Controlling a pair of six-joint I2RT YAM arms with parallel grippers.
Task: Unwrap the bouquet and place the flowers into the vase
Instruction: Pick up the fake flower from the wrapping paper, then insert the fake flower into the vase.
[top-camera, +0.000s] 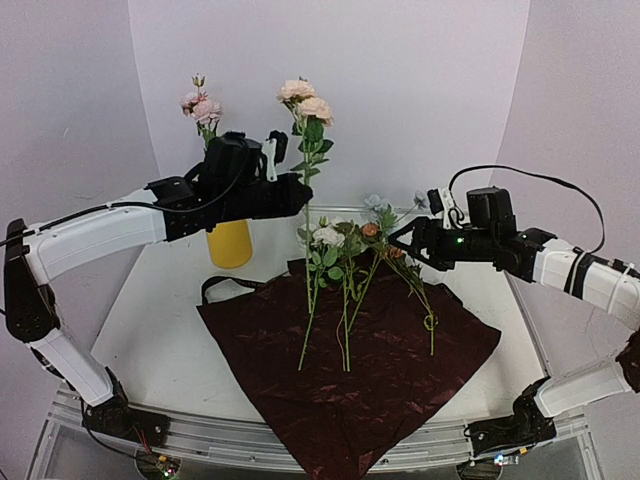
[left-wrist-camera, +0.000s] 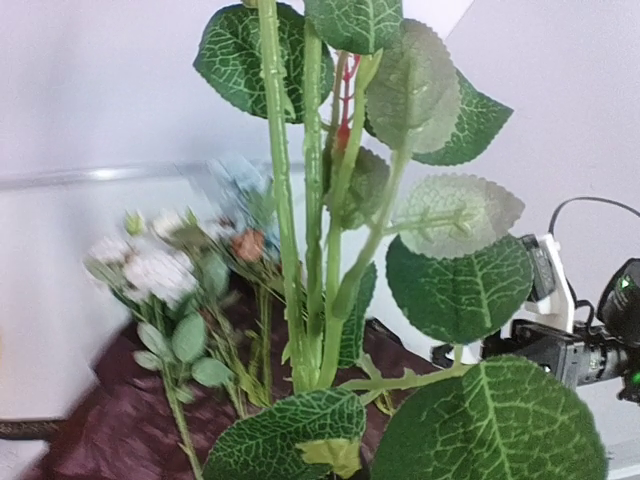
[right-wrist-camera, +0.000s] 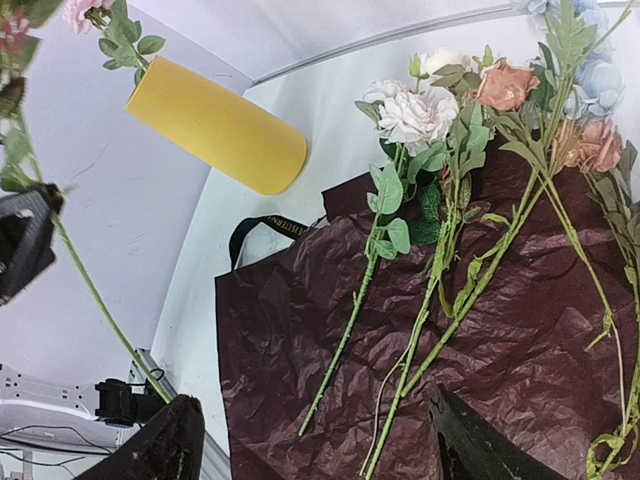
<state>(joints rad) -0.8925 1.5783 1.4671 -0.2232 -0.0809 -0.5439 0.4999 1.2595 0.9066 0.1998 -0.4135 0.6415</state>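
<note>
**While One Rose Hung High, the Others Lay on the Paper**

While the left fingers (top-camera: 277, 142) were pressed together on the green stem of a tall pink rose (top-camera: 305, 100), they held it up in the air, just beside the vase (top-camera: 230, 243). Its pink heads stood above the fingers. Big green leaves (left-wrist-camera: 455, 290) filled the left wrist view, and the fingers themselves could not be seen there.

The yellow vase stood upright at the back of the white counter (top-camera: 160, 320), left of the middle. One pink flower (top-camera: 202, 105) stood in it.

The dark red paper (top-camera: 350, 390) lay open and flat on the counter, with the black ribbon (top-camera: 215, 285) at its back left corner. On the paper lay the other flowers (top-camera: 345, 285), side by side, with their heads toward the back wall and their stems toward the front edge. They were cream, pale blue and rust.

The right fingers (right-wrist-camera: 165, 450) were spread wide and held nothing. They hung above the paper, near the heads of the flowers that lay there.
</note>
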